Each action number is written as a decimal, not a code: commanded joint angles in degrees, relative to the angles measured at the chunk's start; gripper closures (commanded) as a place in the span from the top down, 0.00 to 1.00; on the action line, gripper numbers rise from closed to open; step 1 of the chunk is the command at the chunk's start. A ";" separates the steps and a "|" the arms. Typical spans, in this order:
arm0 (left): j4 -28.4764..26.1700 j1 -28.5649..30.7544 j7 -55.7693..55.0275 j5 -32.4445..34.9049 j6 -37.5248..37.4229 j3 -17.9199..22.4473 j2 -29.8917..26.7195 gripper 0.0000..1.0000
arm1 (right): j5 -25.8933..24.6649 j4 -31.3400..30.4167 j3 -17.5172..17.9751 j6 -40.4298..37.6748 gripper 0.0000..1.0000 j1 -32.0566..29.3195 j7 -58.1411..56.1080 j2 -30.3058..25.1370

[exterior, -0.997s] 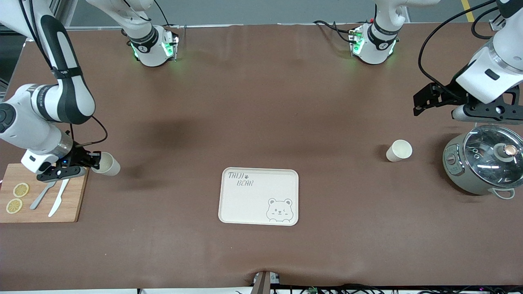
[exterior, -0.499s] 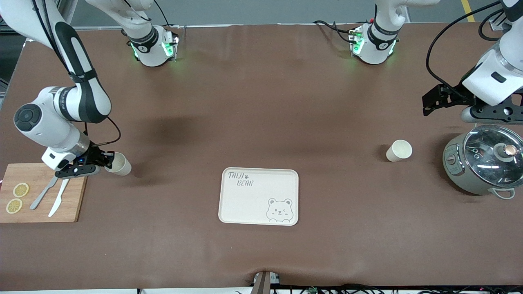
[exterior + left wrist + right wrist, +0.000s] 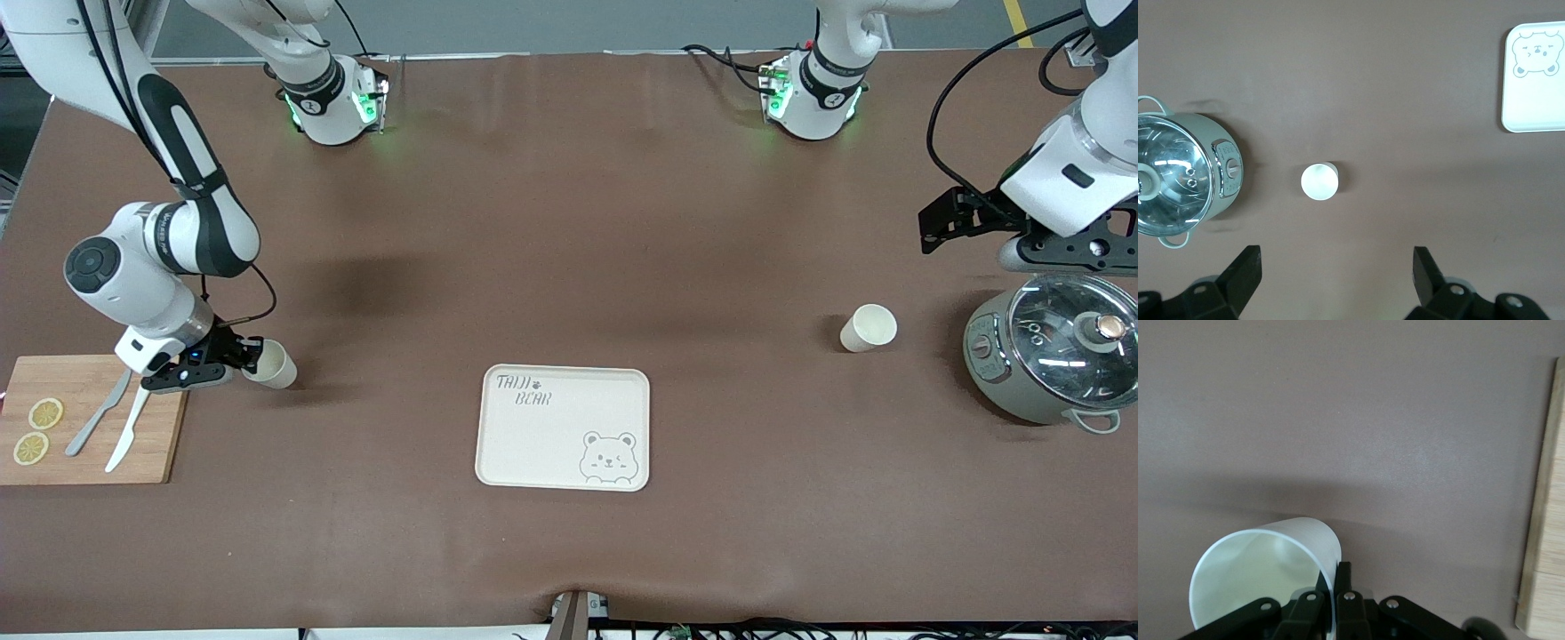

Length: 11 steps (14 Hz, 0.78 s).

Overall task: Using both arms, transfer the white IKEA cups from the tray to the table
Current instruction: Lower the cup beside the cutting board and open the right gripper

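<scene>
Here, one cup [image 3: 272, 364] is pinched by its rim in the right claw [image 3: 252, 355], over the bench [image 3: 569, 222] beside the board [image 3: 89, 420].
The other cup [image 3: 868, 327] stands upright on the bench between the tray [image 3: 564, 428] and the pot [image 3: 1053, 347], near the pot. The left claw [image 3: 1335, 273] hangs spread above the bench, near that cup and pot.
</scene>
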 commanded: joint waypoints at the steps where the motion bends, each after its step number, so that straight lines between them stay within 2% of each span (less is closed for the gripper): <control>1: 0.40 -0.34 1.07 1.22 -0.93 0.73 0.27 1.00 | -0.35 -0.54 0.09 2.14 0.00 -0.11 1.01 0.49; 11: 0.40 -0.34 3.27 0.52 -0.93 3.19 0.36 1.00 | -0.35 -0.45 0.09 4.87 0.00 -0.46 1.01 2.26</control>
